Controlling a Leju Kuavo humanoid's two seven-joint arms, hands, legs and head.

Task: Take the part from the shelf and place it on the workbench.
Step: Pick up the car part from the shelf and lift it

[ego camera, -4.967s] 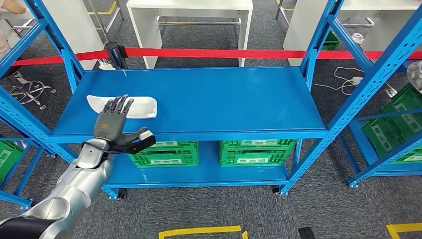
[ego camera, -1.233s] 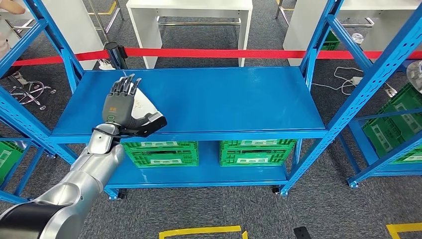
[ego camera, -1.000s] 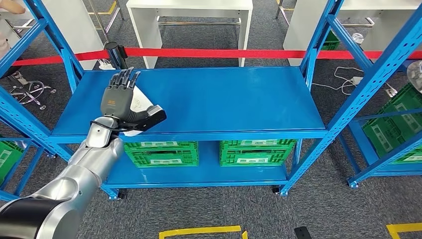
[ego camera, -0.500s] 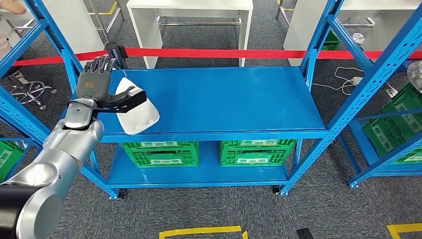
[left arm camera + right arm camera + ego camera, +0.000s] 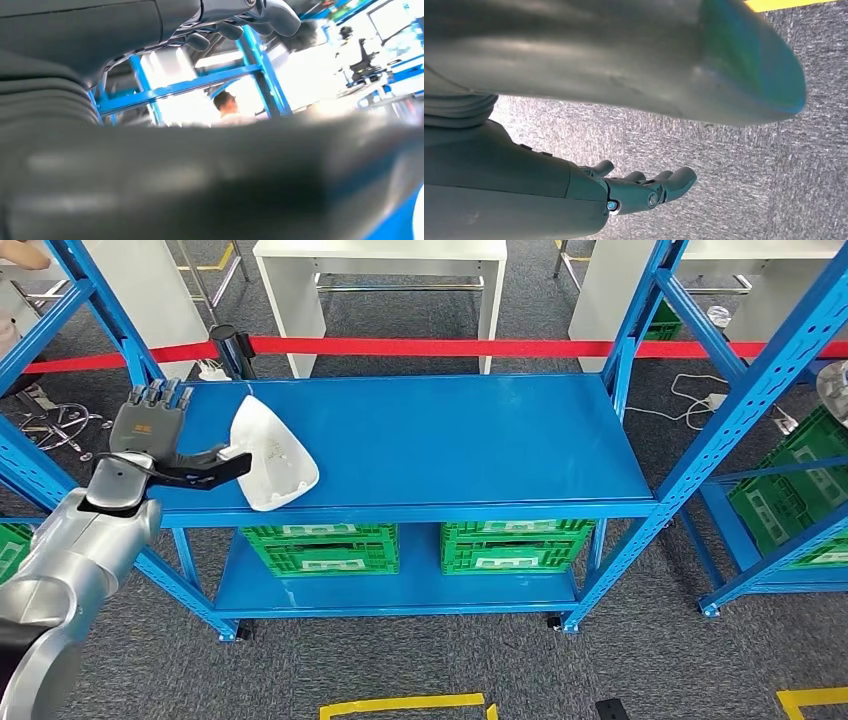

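Note:
The white curved part (image 5: pixel 274 454) lies tilted on the blue shelf (image 5: pixel 420 440) near its front left, its lower edge at the shelf's front lip. My left hand (image 5: pixel 150 435) is to the left of it, fingers (image 5: pixel 155 397) straight and pointing away from me, thumb stretched sideways with its tip at the part's left edge. Nothing sits between thumb and fingers. In the left wrist view the dark fingers (image 5: pixel 240 22) are spread above a blurred thumb. My right hand (image 5: pixel 639 187) hangs over grey carpet, fingers loosely apart and holding nothing.
Blue uprights (image 5: pixel 120 340) frame the shelf on both sides. Green crates (image 5: pixel 330 548) fill the lower level. A red barrier tape (image 5: pixel 450 347) and white tables (image 5: pixel 380 260) stand behind. More blue racking with a green crate (image 5: pixel 790 490) is at the right. A person (image 5: pixel 226 102) stands far off.
My left hand turned the part to point front to back, then slid left to the shelf's corner. Over the last half second the part stayed put while the hand drew away, leaving its thumb tip there.

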